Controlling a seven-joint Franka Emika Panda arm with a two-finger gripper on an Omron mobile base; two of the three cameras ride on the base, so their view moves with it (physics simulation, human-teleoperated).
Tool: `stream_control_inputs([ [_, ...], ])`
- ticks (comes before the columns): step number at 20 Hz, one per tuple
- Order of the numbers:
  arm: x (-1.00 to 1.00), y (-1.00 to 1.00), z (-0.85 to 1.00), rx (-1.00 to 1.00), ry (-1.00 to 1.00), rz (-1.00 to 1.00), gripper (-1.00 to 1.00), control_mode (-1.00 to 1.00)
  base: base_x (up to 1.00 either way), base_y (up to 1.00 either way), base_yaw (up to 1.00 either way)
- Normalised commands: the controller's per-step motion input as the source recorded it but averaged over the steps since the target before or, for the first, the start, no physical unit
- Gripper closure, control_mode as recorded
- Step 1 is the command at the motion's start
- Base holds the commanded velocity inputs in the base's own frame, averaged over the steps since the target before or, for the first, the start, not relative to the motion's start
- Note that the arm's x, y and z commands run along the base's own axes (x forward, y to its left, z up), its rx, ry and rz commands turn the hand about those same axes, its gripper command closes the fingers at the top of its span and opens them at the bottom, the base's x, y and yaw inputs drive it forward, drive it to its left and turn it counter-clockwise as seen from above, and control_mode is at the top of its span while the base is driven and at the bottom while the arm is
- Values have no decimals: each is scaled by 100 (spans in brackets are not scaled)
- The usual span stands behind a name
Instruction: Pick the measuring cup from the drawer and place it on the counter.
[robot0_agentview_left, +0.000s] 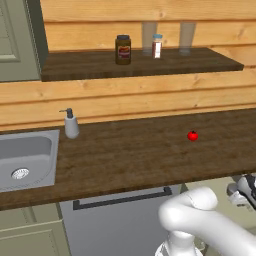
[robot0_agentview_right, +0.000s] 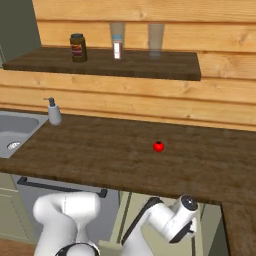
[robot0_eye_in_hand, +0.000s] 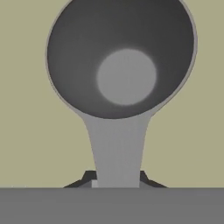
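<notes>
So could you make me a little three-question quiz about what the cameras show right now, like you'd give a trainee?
1. True or false: the claw is shut on the handle of the measuring cup.
2. Multiple choice: the red tomato lies on A) the wall shelf, B) the counter, C) the sink.
3. Fill in: the soap dispenser stands on the counter right beside the ____.

Key:
1. True. In the hand view the dark fingertips sit on either side of the handle, and the cup is held above the pale drawer floor.
2. B.
3. Sink.
</notes>
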Motion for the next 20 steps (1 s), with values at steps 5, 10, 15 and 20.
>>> stream_control_inputs([
  [5, -11, -5, 100, 0, 1, 18, 100, -100, 0, 0, 0],
  [10, -31, -15, 86, 0, 2, 17, 100, -100, 0, 0, 0],
  [15, 9, -2, 86, 0, -4, 12, 100, -100, 0, 0, 0],
  [20, 60, 3, 50, 0, -4, 10, 100, -100, 0, 0, 0],
])
